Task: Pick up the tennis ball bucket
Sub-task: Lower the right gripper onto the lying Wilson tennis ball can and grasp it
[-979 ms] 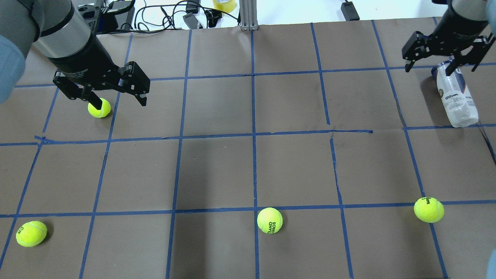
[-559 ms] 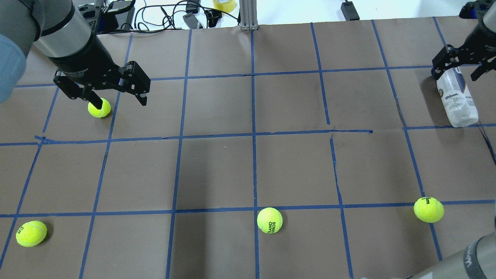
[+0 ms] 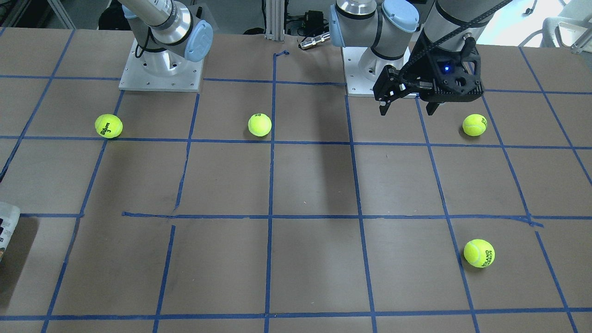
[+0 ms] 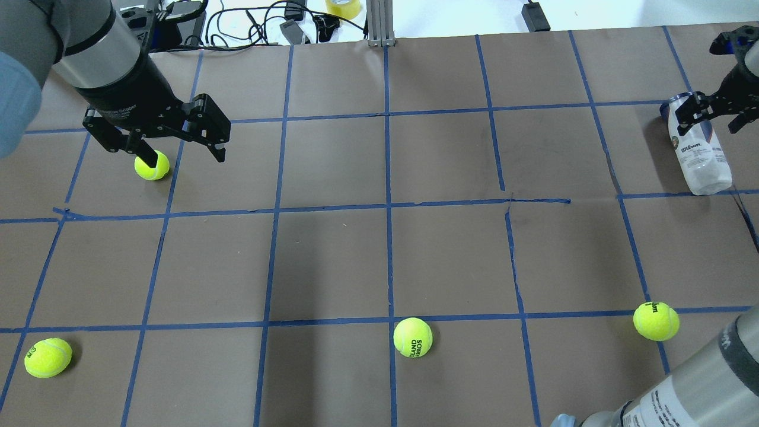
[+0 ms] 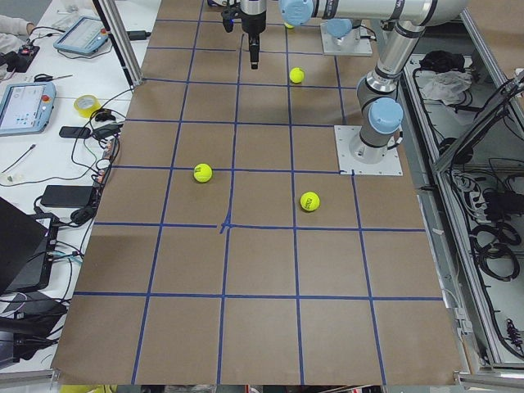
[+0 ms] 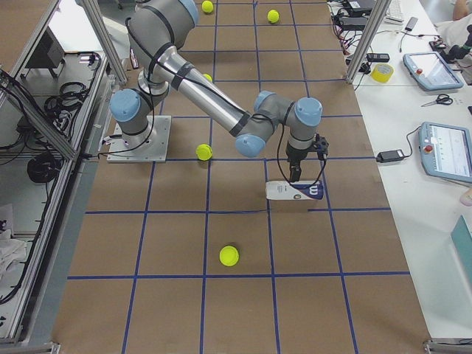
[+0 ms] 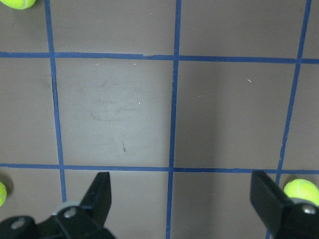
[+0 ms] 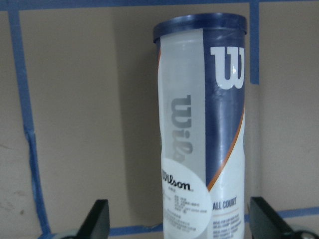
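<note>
While the left gripper hangs with fingers spread near the worktop's far left corner, high above the bare surface, the work goes on at the right edge. Toward the far right corner, the Wilson tennis ball can lies on its side. The right gripper hovers over its middle, fingers apart on either side and not clamped. This looks like the approach step. Next it likely needs to lower, close squarely across the slick round body, then lift.
</note>
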